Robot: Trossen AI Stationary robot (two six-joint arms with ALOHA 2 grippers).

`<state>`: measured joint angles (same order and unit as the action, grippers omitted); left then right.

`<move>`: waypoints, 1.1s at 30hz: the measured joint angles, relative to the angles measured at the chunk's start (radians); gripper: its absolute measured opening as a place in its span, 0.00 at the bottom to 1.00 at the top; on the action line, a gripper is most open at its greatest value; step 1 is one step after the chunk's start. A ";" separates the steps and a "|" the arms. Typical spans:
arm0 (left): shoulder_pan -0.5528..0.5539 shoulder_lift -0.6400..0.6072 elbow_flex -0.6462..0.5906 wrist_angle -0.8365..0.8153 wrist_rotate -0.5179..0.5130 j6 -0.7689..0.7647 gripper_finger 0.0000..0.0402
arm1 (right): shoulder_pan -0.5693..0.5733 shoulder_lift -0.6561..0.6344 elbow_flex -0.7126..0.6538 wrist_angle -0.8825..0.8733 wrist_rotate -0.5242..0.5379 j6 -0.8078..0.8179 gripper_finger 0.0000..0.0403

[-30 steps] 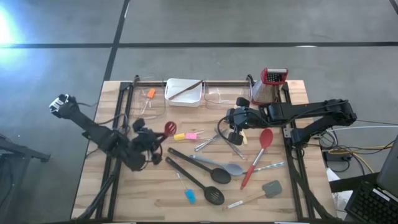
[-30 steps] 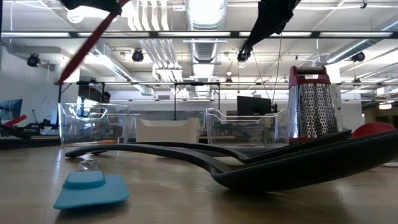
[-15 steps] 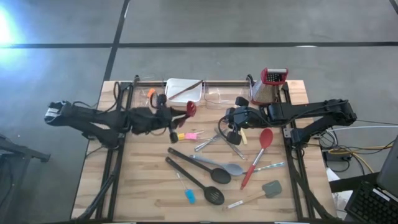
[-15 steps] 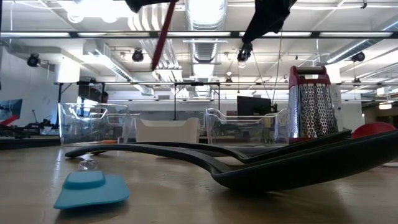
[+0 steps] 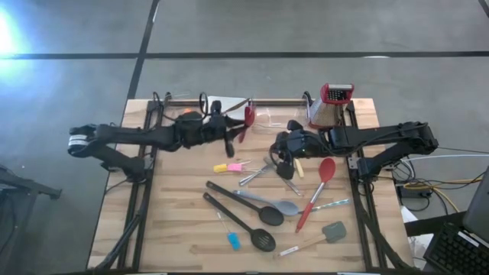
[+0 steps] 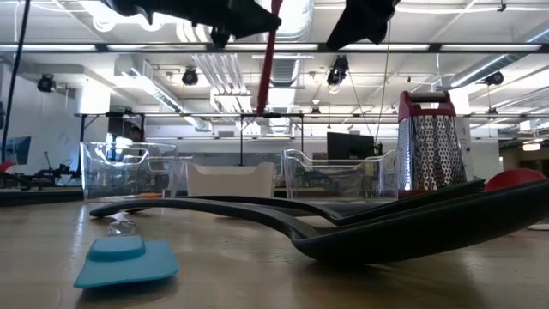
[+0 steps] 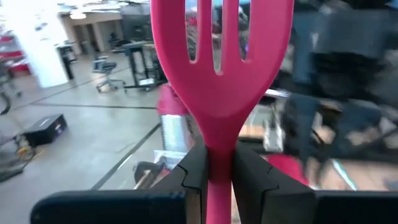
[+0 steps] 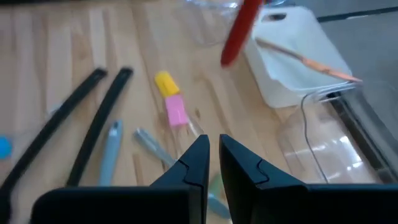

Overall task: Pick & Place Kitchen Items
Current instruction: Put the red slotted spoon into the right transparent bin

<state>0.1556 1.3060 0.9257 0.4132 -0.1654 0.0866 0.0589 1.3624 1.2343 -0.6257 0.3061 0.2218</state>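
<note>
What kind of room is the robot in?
Probably a robot lab or workshop, not a home kitchen. The wooden table stands on a bare grey floor, pipes and strip lights hang from an open ceiling, and desks with a monitor sit behind.

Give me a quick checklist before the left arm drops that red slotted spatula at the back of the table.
1. Left gripper shut on the red slotted spatula: ok.
2. Spatula lifted clear of the table: ok.
3. Spatula directly over a clear bin: cannot tell.
4. Right gripper shut, holding nothing: ok.
5. Arms apart in the high view: ok, though close.
6. White tray already holds a utensil: ok.
</note>
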 joint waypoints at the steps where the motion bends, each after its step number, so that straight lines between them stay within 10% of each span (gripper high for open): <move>1: 0.012 0.013 0.000 0.031 -0.001 -0.027 0.12 | 0.000 0.000 0.000 0.006 0.019 0.007 0.09; 20: 0.032 0.105 0.048 0.224 0.000 -0.152 0.12 | -0.037 0.049 0.000 0.252 0.256 0.040 0.46; 33: 0.031 0.106 0.060 0.239 0.074 -0.145 0.12 | -0.073 0.130 0.000 0.423 0.275 -0.033 0.50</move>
<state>0.1871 1.4117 0.9855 0.6517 -0.0912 -0.0589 -0.0141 1.4921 1.2339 -0.2026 0.5816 0.1889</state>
